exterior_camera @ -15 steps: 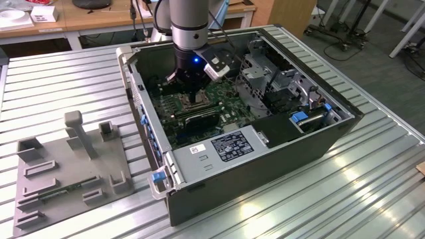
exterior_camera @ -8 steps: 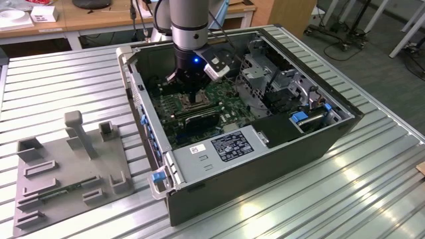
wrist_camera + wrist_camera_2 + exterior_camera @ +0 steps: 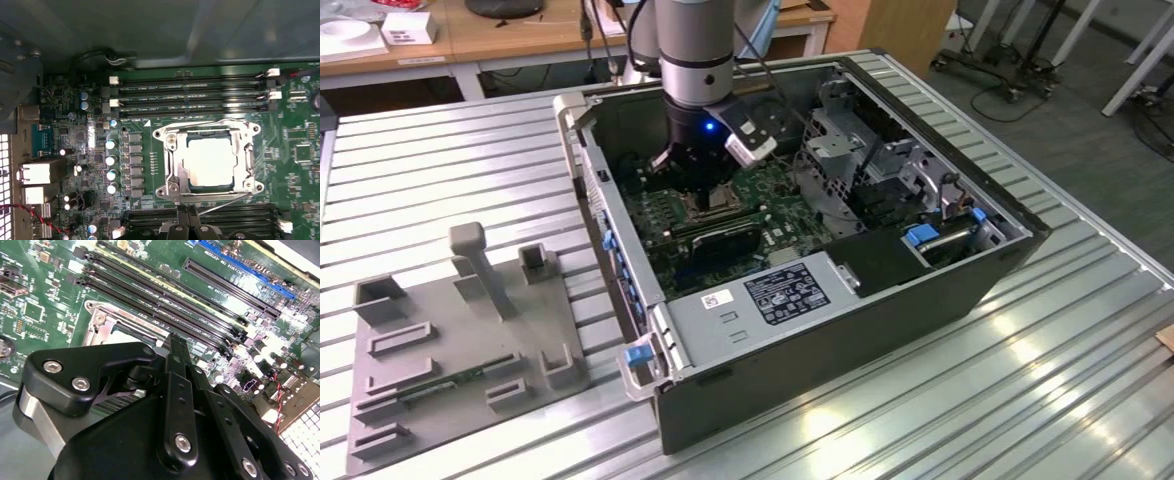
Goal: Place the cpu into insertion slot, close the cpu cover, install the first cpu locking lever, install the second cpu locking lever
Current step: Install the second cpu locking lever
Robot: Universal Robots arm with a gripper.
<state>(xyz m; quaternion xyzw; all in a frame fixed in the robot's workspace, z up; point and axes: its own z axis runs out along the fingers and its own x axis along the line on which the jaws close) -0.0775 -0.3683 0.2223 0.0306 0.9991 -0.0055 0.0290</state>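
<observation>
cpu (image 3: 210,162): dull silver metal | cpu cover (image 3: 172,167): shiny metal | claw (image 3: 172,347): matt black

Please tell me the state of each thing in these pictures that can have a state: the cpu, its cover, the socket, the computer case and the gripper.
cpu: seated flat in the socket.
cpu cover: closed down around the chip.
insertion slot: occupied.
computer case: lying on its side, panel off, open.
gripper: low over the motherboard beside the socket.
</observation>
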